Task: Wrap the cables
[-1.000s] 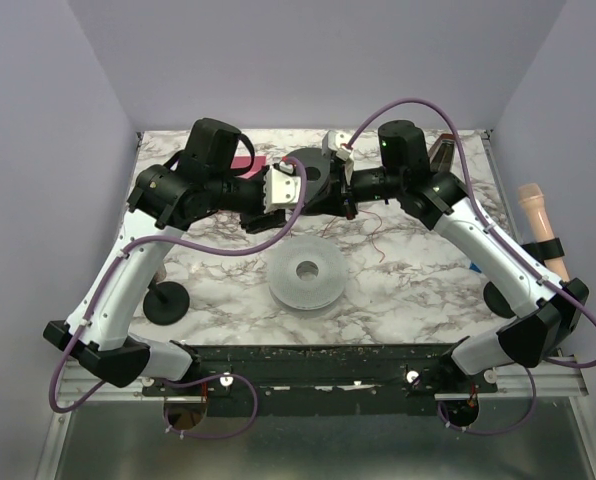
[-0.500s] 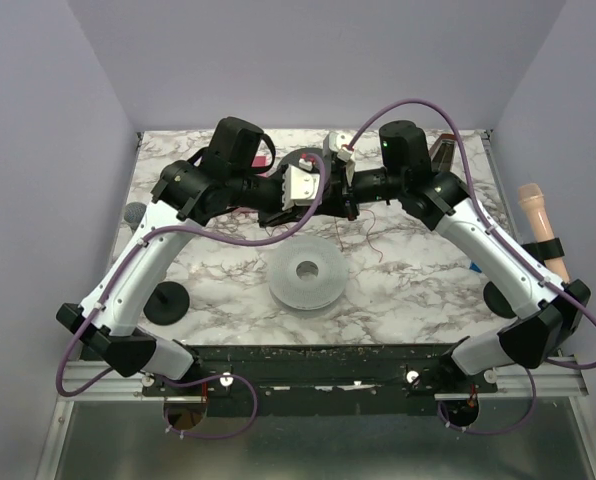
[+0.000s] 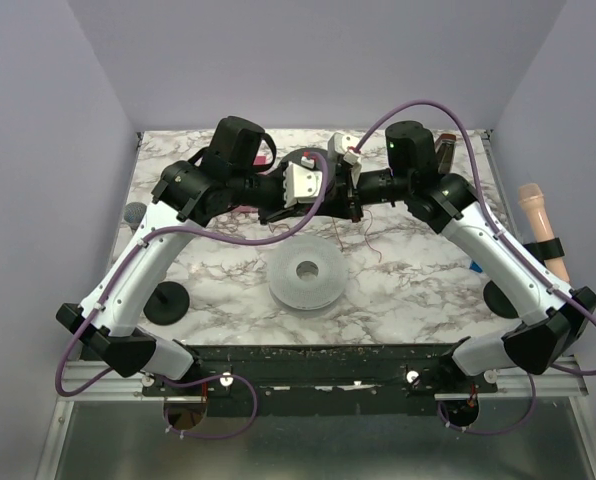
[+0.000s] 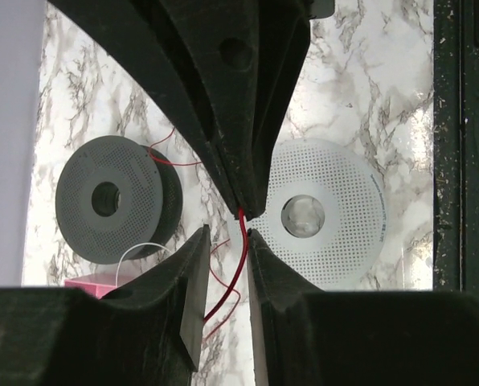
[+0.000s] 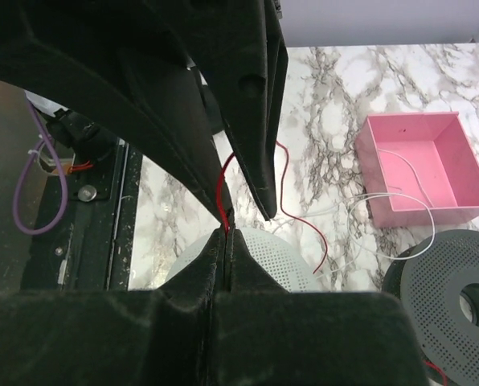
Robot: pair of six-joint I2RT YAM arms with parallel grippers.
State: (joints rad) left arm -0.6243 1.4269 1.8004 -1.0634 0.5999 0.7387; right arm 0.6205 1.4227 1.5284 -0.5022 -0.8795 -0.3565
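Observation:
The cable is a thin red wire (image 4: 241, 241). My right gripper (image 5: 225, 233) is shut on it, pinching it at its fingertips above the white perforated spool (image 4: 316, 213). From there the wire (image 5: 222, 189) runs up between the fingers of my left gripper (image 4: 227, 235), whose jaws stand open, narrowly, around it. In the top view both grippers meet tip to tip at mid-table, left gripper (image 3: 302, 210) against right gripper (image 3: 350, 203). More red wire (image 5: 316, 237) hangs in loose curls to the marble. A black spool (image 4: 111, 201) carries some red wire.
A pink box (image 5: 424, 165) with a thin white wire (image 5: 384, 201) trailing from it stands beside the black spool (image 5: 456, 297). The white spool (image 3: 306, 272) lies near the front. A black round foot (image 3: 165, 300) sits front left, a beige handle (image 3: 538, 215) at the right edge.
My left arm has swung right to meet the right gripper, and its jaws have narrowed around the red wire. The right gripper stays shut on the wire, barely moved.

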